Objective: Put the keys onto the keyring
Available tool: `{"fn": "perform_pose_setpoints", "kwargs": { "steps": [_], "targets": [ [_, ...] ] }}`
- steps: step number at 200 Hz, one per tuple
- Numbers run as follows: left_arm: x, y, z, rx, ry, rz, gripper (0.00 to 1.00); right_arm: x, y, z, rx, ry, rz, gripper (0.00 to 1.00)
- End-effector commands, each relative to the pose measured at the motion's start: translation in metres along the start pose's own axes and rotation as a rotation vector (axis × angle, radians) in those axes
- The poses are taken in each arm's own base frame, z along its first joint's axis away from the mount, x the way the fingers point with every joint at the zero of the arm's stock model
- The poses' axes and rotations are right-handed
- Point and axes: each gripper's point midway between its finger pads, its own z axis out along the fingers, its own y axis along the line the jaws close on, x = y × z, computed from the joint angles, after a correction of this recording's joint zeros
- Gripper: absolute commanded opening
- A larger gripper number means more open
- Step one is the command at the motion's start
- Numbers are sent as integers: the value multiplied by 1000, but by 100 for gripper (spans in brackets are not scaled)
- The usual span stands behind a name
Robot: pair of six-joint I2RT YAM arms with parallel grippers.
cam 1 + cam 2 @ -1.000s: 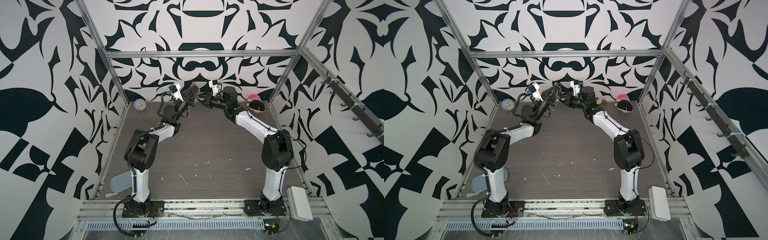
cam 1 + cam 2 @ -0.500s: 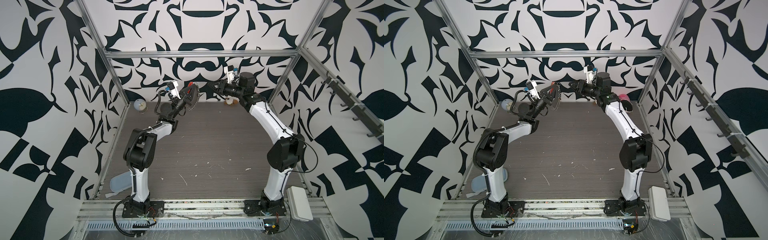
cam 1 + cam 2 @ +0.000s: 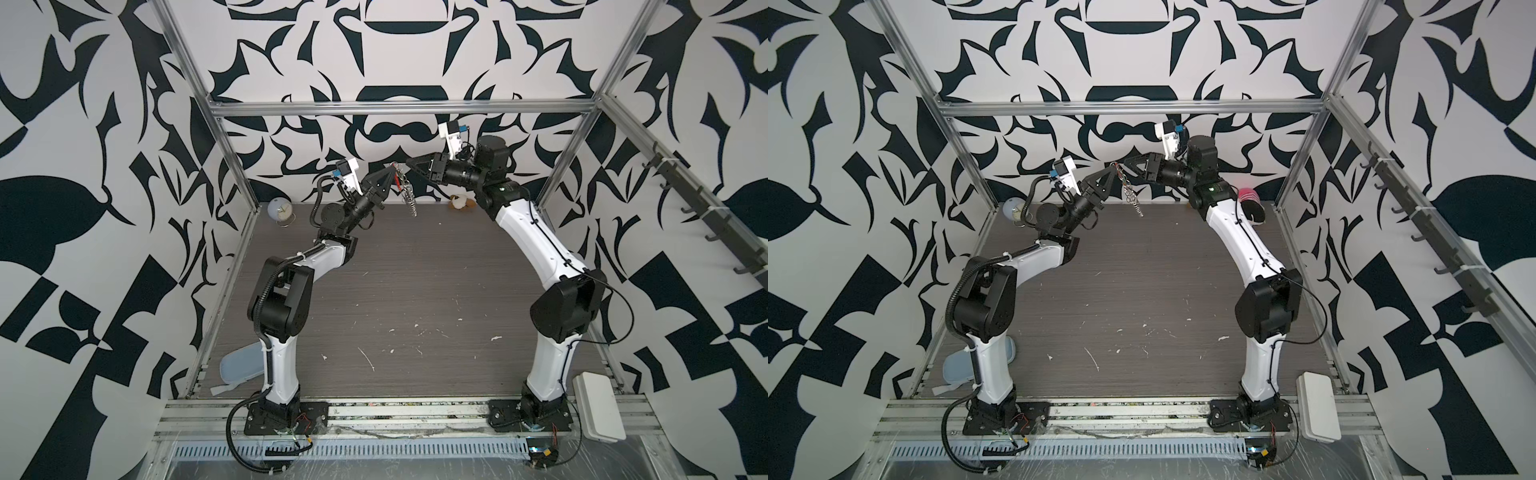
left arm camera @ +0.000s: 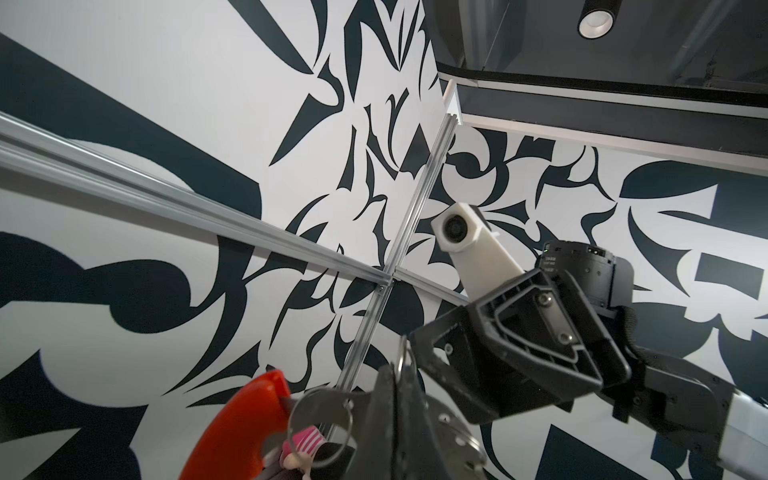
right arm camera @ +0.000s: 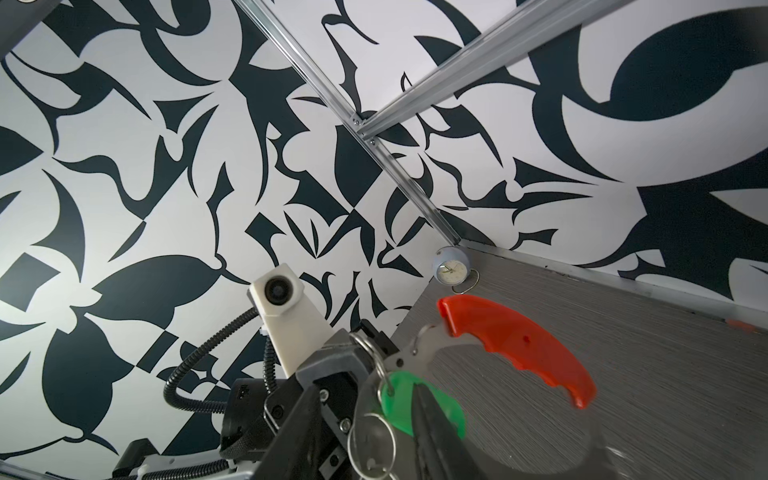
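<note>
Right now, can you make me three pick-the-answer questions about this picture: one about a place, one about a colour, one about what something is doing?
1. Where does the little clock stand?
A) far left corner of the table
B) front right corner
C) on the wall hooks

2. What colour is the keyring's curved plastic piece?
A) blue
B) yellow
C) red-orange

3. What is the keyring doing?
A) lying flat
B) hanging from the left tool
C) hanging on a hook

Answers: 1 A, it sits by the back-left post. 2 C, the right wrist view shows it. 3 B, the shut tool holds it aloft.
</note>
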Motion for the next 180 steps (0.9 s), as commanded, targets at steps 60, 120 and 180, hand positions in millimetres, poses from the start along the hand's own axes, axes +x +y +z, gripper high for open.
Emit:
{"fn": "perform_pose_setpoints", "kwargs": {
  "steps": [60,120,180],
  "targets": [
    [-14,-18,10,82,-52,3,0,-17,15,3,-26,-42,-68,40],
    [-12,-15,10,80,-50,-7,0,-20,19,12,-75,-36,-54,40],
    [-12,-15,11,81,-53,-17,0,-17,22,17,-97,-27,-52,34]
  ]
}}
